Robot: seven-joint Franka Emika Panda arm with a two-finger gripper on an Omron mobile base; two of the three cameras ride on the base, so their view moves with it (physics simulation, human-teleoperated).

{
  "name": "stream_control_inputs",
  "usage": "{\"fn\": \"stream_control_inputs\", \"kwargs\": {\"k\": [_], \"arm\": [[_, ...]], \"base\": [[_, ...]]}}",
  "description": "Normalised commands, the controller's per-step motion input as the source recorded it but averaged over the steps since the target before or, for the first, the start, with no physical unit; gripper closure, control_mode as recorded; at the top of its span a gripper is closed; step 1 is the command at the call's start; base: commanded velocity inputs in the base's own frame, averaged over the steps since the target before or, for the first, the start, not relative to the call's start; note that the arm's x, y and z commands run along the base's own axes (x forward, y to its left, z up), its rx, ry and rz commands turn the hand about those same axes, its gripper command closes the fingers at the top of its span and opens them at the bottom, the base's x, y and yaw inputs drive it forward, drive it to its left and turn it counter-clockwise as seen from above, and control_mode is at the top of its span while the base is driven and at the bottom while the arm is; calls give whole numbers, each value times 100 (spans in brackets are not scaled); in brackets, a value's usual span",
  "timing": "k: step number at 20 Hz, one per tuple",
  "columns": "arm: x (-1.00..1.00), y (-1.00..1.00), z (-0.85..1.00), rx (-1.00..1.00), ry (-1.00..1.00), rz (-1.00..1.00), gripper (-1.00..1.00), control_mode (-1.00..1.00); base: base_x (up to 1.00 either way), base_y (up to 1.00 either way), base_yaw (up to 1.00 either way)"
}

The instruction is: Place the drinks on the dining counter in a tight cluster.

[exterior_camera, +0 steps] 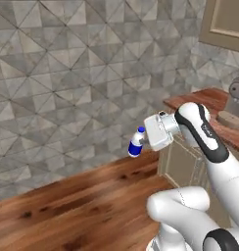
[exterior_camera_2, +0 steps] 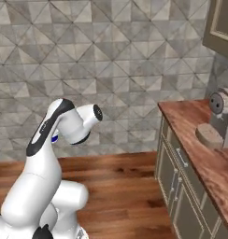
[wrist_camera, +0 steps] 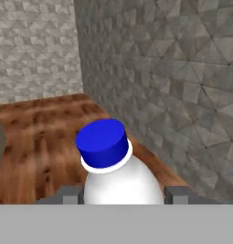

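The gripper (exterior_camera: 141, 142) clamps the small white bottle (exterior_camera: 136, 143), carried tilted in mid-air above the wood floor (exterior_camera: 67, 206). Probably it should come upright before set-down, keeping the squeeze steady; the dining counter's position can't be judged here.

Small white bottle (exterior_camera: 136, 145) with blue cap and blue label, clamped in the gripper (exterior_camera: 142, 142) and tilted, held in the air in front of the grey tiled wall (exterior_camera: 67, 73). Below, wood-grain floor (exterior_camera: 77, 206); at right, a reddish-brown countertop (exterior_camera: 209, 100) over beige cabinet fronts (exterior_camera: 182, 164), with a grey appliance (exterior_camera: 236, 100) on top.
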Motion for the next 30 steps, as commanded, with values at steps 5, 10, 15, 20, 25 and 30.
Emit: {"fn": "stream_control_inputs", "kwargs": {"k": [5, 10, 15, 20, 25, 30], "arm": [[0, 0, 0, 0, 0, 0, 100, 100], [0, 0, 0, 0, 0, 0, 100, 100], [0, 0, 0, 0, 0, 0, 100, 100], [0, 0, 0, 0, 0, 0, 100, 100], [0, 0, 0, 0, 0, 0, 100, 100], [0, 0, 0, 0, 0, 0, 100, 100]], "base": [[41, -1, 98], [56, -18, 92], [57, -26, 93], [89, -20, 90], [100, -24, 85], [100, -74, 56]]}}
